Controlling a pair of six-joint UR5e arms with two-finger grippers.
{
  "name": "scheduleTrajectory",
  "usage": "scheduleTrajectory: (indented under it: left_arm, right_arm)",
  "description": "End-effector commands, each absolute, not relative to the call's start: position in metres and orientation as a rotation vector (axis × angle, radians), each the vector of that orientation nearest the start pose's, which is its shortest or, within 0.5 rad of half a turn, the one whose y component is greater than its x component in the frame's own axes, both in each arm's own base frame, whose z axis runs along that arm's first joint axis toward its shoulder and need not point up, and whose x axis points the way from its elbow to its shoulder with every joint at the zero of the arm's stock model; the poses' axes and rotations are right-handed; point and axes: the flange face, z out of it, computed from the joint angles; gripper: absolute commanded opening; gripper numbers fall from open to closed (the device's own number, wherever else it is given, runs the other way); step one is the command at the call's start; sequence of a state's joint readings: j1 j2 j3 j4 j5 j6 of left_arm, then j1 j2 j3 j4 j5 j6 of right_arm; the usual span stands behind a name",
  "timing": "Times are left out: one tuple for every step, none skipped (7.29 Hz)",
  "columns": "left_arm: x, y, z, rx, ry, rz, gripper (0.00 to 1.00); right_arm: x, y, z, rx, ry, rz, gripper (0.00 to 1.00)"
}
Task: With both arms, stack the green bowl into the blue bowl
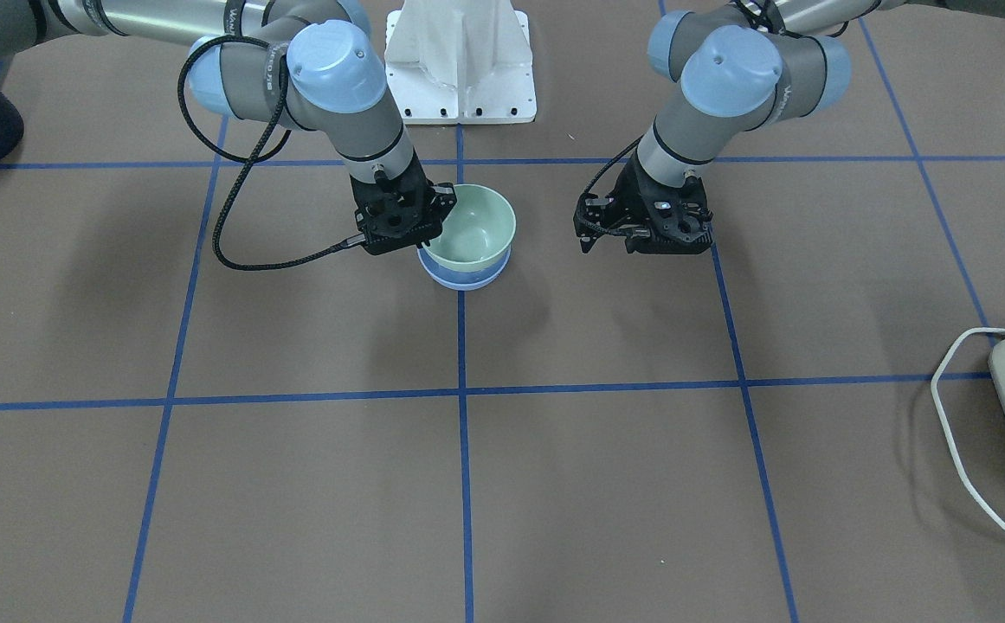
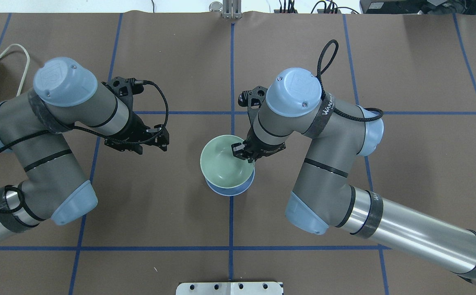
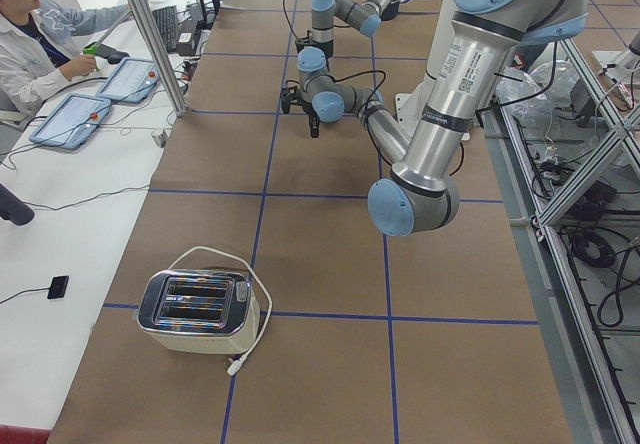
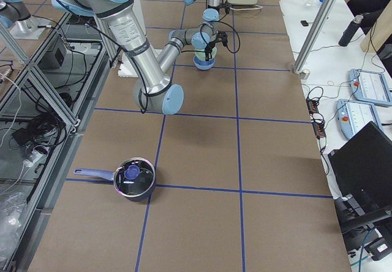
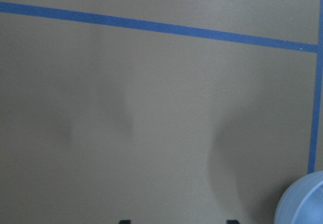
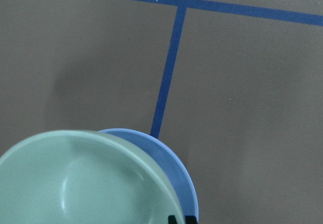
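Note:
The pale green bowl (image 1: 474,227) is held slightly tilted just above the blue bowl (image 1: 463,277), on a blue tape line near the table's middle. Only the blue bowl's rim shows beneath the green one (image 2: 223,163). My right gripper (image 2: 244,155) is shut on the green bowl's rim on the robot's right side. In the right wrist view its fingertips (image 6: 174,219) stand close together at the rim of the green bowl (image 6: 86,183), with the blue bowl (image 6: 174,168) below. My left gripper (image 2: 158,139) is open and empty, a bowl's width to the left of the bowls. The blue bowl's edge (image 5: 303,199) shows in the left wrist view.
A white pedestal (image 1: 459,61) stands behind the bowls. A toaster (image 3: 195,309) with a white cord stands at the table's left end. A dark pot (image 4: 135,179) with a blue handle stands at the right end. An operator (image 3: 35,34) sits beyond the far side.

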State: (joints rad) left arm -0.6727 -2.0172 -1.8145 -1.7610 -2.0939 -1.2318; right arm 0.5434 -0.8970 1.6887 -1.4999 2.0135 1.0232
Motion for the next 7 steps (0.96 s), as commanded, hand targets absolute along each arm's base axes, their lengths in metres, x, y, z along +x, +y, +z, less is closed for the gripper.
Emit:
scheduleTrajectory:
  left_arm:
    - [0.4304,-0.4490,0.2748,-0.012,0.985,-0.076,0.71]
    - [0.4303,-0.4492,0.2749,-0.010,0.985,-0.075,0.71]
    - [0.4303,-0.4492,0.2749,-0.010,0.985,-0.075,0.71]
    - [0.4303,-0.4492,0.2749,-0.010,0.985,-0.075,0.71]
    - [0.4306,-0.4494,0.2754,-0.010,0.985,-0.075,0.71]
    - [0.4306,-0.4494,0.2756,-0.011,0.984,-0.075,0.71]
    - [0.4306,-0.4494,0.2756,-0.011,0.984,-0.075,0.71]
  right_arm:
    - [-0.5389,-0.4192,0.2019,0.112,-0.919,-0.194,0.07]
    - [-0.5404,-0.4186,0.2028,0.117,-0.914,-0.191,0.26]
    - [-0.5404,-0.4187,0.2028,0.119,-0.913,-0.191,0.61]
    - [-0.5404,-0.4187,0.2028,0.119,-0.913,-0.191,0.82]
    - [-0.5403,-0.4189,0.2039,0.119,-0.911,-0.190,0.90]
    - [-0.5400,-0.4187,0.2020,0.122,-0.915,-0.191,0.94]
    - [-0.5384,-0.4178,0.1993,0.126,-0.921,-0.192,0.98]
